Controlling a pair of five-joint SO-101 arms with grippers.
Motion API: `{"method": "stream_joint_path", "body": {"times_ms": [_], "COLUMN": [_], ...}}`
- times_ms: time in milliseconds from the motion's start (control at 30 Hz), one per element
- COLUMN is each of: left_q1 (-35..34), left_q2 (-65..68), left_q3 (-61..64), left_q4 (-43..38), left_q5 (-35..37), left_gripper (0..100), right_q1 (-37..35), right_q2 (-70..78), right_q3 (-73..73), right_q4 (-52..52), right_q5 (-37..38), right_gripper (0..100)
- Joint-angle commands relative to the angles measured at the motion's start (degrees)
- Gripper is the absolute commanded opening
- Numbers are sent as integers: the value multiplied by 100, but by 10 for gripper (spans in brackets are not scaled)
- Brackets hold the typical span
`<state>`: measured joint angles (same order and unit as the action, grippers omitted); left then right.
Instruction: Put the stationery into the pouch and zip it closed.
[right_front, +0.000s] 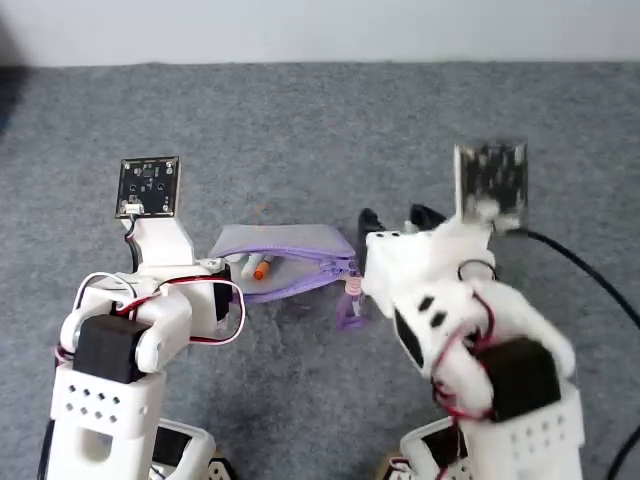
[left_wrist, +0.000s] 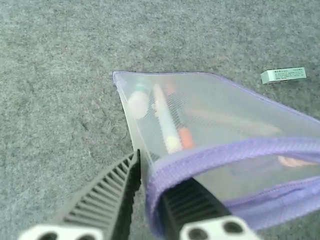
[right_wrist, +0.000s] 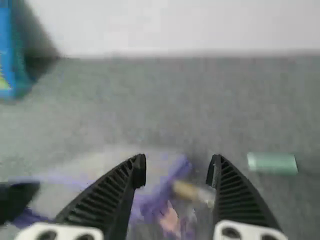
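1. The left gripper (left_wrist: 147, 172) is closed on the left end seam of the translucent mesh pouch with purple zip tape (right_front: 285, 243). The pouch lies mid-way across the grey felt-covered table (right_front: 300, 120), well clear of its far edge. Maintain this pinch, which probably serves as the anchor for the zip stroke.
2. White and orange-tipped pens (left_wrist: 167, 125) lie inside the pouch. Keep them below the zip line so that nothing can foul the slider.
3. The small pale zip pull (right_front: 352, 287) hangs at the right end of the pouch.
4. The right gripper (right_wrist: 177, 167) is part open and holds nothing. Its jaws are still above the pull. Centre the jaws on the pull before closing, then draw along the tape and do not lift.
5. A pale green rectangular eraser (left_wrist: 283, 75) lies on the table to the right of the pouch. It appears to be still outside, so load it before closing the zip fully.
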<state>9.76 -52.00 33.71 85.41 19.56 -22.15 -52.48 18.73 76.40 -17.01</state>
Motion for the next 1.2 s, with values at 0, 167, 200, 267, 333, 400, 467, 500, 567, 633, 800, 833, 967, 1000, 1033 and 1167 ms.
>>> {"method": "stream_joint_path", "body": {"times_ms": [0,167,200,267,333,400,467,500,567,633,800,833,967,1000,1033,1167], "left_q1": [18,9,9,9,9,9,9,9,9,9,9,9,9,9,9,9], "left_q2": [44,35,35,35,35,35,35,35,35,35,35,35,35,35,35,35], "left_q3": [-57,-57,-57,-66,-66,-66,-66,-66,-66,-66,-66,-66,-57,-57,-57,-48], "left_q4": [-35,0,0,0,0,0,0,0,0,0,0,0,0,0,0,0], "left_q5": [62,62,62,70,70,70,70,70,70,70,70,70,70,70,70,70], "left_gripper": [12,12,12,12,12,12,12,12,12,12,12,12,12,12,12,12], "right_q1": [347,690,787,989,1182,1332,1437,1499,1587,1684,1833,1833,1815,1815,1824,1886], "right_q2": [602,1429,1640,2123,2677,3248,3785,4057,4576,5121,6413,6633,7398,7565,7723,8251], "right_q3": [-554,-563,-580,-580,-580,-651,-853,-1029,-1442,-1908,-2963,-3130,-3675,-3798,-3921,-4334], "right_q4": [708,954,919,716,453,198,31,-4,-22,-22,31,31,31,31,31,31], "right_q5": [-141,-9,-70,-237,-440,-633,-897,-1037,-1310,-1574,-2075,-2119,-2224,-2233,-2268,-2303], "right_gripper": [208,208,208,208,208,208,208,208,208,209,212,212,213,213,213,213]}}
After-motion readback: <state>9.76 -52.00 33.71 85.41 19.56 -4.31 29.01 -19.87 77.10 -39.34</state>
